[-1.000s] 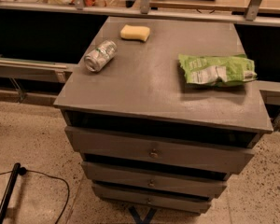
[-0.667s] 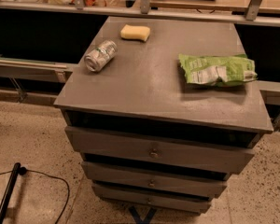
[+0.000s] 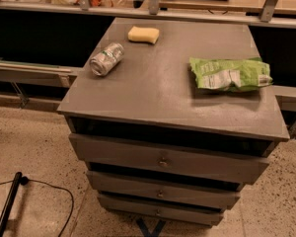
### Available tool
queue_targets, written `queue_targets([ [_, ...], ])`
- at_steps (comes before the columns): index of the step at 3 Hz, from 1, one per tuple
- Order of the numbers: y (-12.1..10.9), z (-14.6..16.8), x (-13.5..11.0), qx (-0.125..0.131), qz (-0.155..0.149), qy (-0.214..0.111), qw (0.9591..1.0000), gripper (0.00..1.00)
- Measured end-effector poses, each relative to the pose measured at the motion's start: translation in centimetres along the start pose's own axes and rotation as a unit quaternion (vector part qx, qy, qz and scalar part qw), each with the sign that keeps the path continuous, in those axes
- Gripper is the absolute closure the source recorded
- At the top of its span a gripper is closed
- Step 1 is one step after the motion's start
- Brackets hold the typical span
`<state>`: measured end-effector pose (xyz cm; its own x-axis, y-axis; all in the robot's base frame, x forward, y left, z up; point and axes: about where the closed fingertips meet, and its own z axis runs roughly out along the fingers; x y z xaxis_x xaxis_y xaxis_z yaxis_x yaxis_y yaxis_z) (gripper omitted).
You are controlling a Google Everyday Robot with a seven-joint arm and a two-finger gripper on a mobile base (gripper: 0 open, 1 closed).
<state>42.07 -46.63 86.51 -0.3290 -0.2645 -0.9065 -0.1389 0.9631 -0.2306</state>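
No gripper or arm shows anywhere in the camera view. A grey drawer cabinet fills the middle, and its flat top [image 3: 158,88] carries three things. A silver can [image 3: 106,59] lies on its side near the left edge. A yellow sponge [image 3: 143,34] rests toward the back. A green chip bag [image 3: 230,74] lies flat on the right side. All three sit apart from each other.
The cabinet has three shut drawers with small knobs [image 3: 163,162]. A metal railing [image 3: 153,4] runs behind it. On the speckled floor at lower left lie a black cable [image 3: 49,191] and a dark bar [image 3: 7,204].
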Motion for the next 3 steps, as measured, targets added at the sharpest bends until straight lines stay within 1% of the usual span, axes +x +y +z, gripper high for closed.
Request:
queue_targets([
  [1, 0.8, -2.1, -0.5, -0.012, 0.044, -0.073, 0.9962, 0.0],
  [2, 1.7, -5.9, -3.3, -0.014, 0.104, -0.158, 0.9818, 0.0],
  [3, 5.1, -8.3, -10.8, -0.035, 0.134, -0.239, 0.9612, 0.0],
])
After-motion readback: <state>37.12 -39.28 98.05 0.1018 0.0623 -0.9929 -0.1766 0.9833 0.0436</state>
